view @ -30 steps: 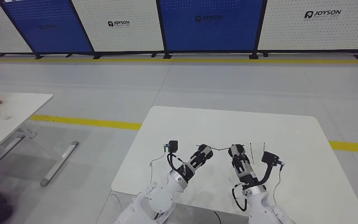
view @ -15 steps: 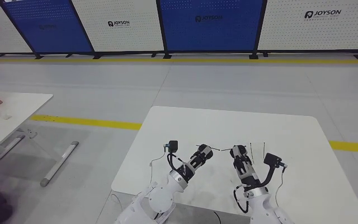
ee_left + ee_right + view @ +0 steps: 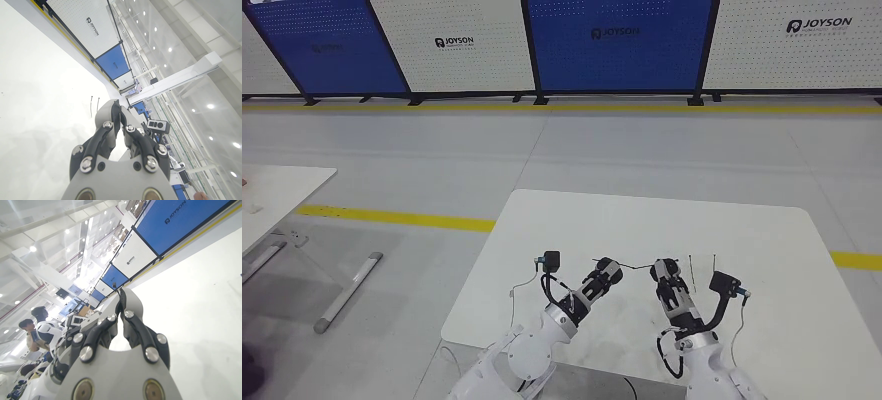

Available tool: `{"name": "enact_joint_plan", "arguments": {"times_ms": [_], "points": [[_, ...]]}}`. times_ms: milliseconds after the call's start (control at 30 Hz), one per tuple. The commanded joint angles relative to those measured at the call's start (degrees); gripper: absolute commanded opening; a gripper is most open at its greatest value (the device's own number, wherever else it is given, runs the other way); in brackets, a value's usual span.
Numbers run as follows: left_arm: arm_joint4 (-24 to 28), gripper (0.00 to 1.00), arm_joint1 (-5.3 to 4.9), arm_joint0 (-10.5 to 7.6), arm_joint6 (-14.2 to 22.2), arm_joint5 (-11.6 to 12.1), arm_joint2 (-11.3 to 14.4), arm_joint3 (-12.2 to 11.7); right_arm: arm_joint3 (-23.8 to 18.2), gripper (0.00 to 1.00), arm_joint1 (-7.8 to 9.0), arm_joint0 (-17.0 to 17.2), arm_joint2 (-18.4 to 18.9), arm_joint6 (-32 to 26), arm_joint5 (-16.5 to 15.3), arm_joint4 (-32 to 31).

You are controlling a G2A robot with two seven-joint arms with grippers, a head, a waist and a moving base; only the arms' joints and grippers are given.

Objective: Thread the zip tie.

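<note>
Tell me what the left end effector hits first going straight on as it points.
Probably the right end effector, gripping the zip tie, close ahead of the left end effector; depth is unclear, so it could slip past.

Bright overhead ceiling lamps [image 3: 210, 106]; table [image 3: 37, 117] glare.

Right tool [image 3: 121, 298], fingers pressed together on a black zip tie [image 3: 115, 287]; tie's square head projecting just past the fingertips, strap hidden between the pads; white bench [image 3: 189, 298] beneath and beyond; blue and white partition panels [image 3: 179, 226] along a yellow floor line [image 3: 189, 244] behind the bench's far edge.
</note>
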State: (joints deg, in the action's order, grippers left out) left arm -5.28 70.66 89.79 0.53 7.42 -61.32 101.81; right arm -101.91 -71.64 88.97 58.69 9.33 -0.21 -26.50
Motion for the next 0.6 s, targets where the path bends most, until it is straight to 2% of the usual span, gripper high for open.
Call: {"name": "enact_joint_plan", "arguments": {"times_ms": [0,267,567], "points": [[0.0,0.0,0.0,0.0,0.0,0.0,0.0,0.0,0.0,0.0,-0.08,0.1,0.1,-0.2,-0.1,-0.2],[0.0,0.0,0.0,0.0,0.0,0.0,0.0,0.0,0.8,0.0,-0.59,-0.3,0.1,-0.3,-1.4,0.6],[0.0,0.0,0.0,0.0,0.0,0.0,0.0,0.0,4.0,0.0,-1.57,-2.3,-0.7,-0.5,-2.4,3.4]]}}
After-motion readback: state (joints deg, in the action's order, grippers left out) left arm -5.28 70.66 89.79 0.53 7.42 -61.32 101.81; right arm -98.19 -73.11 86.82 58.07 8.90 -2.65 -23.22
